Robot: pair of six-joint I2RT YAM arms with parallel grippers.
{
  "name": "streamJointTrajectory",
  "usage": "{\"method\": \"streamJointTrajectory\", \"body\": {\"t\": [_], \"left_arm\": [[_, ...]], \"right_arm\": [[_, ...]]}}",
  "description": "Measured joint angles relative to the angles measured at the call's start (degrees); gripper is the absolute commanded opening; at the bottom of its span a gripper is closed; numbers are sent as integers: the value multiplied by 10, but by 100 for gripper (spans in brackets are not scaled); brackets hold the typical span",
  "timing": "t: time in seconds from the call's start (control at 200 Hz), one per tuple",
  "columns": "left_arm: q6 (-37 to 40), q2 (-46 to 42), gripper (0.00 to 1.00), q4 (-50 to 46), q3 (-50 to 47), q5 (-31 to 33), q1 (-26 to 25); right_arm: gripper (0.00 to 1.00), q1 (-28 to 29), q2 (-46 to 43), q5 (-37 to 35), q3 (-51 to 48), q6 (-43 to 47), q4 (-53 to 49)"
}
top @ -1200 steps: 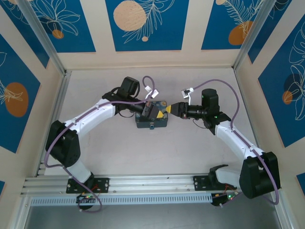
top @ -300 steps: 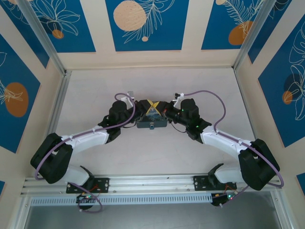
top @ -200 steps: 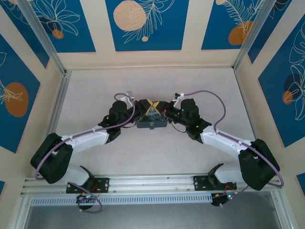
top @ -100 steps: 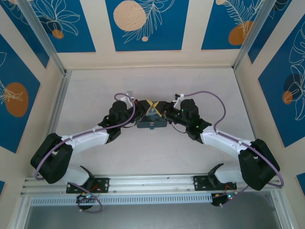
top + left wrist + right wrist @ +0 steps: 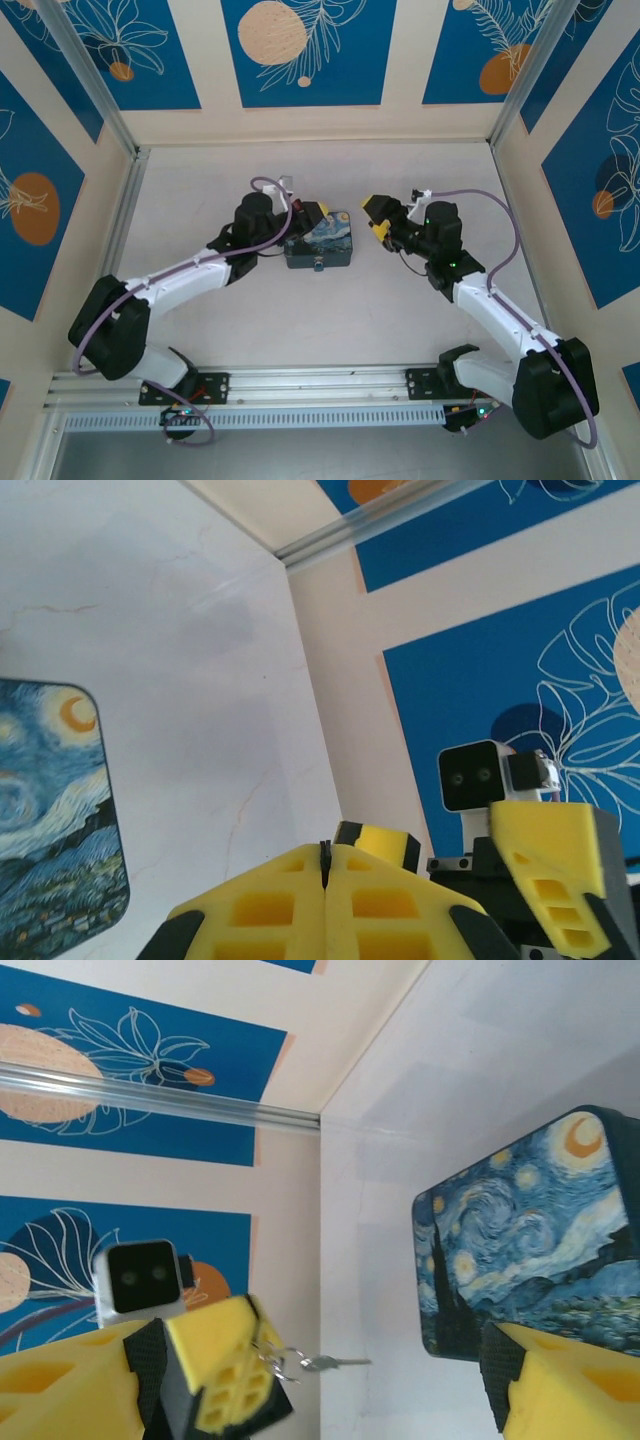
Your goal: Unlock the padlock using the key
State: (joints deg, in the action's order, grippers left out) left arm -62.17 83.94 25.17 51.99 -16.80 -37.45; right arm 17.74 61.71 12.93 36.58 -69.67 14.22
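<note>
My right gripper (image 5: 378, 217), jaws spread & empty, now backs away from the flat starry-night-print box (image 5: 325, 238); my left gripper (image 5: 325, 858), pressed shut on the ring of the tiny grey metal key (image 5: 335, 1363), stays by its far corner, w/ the small bluish padlock (image 5: 316, 265), prob. the nub on the near edge, not yet keyed.

The key (image 5: 338, 1363) is a thin grey metal sliver on a small wire ring. It is pinched at the tips of the left gripper (image 5: 228, 1368), whose fingers are pressed together. It hangs down, tip towards the table, and does not touch the starry-night box. The padlock (image 5: 317, 266) is a tiny speck at the box's near edge, too small to make out.
</note>
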Motion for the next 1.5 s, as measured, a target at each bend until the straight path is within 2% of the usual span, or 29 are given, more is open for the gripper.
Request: {"method": "streamJointTrajectory", "body": {"t": [0.205,0.38,0.525,0.795,1.18,1.5], "left_arm": [[28,22,0,-5,23,-45,14],[21,25,0,10,23,-56,14],[-11,25,0,59,10,-54,14],[-65,25,0,102,-10,-41,13],[-92,25,0,123,-10,-33,11],[-96,34,0,129,-10,-28,8]], "right_arm": [[73,-10,13,71,12,42,7],[60,-7,48,100,13,37,74],[53,8,83,106,13,22,139],[47,29,122,111,24,8,202],[46,44,151,113,37,0,242],[35,51,165,118,45,-7,256]]}}
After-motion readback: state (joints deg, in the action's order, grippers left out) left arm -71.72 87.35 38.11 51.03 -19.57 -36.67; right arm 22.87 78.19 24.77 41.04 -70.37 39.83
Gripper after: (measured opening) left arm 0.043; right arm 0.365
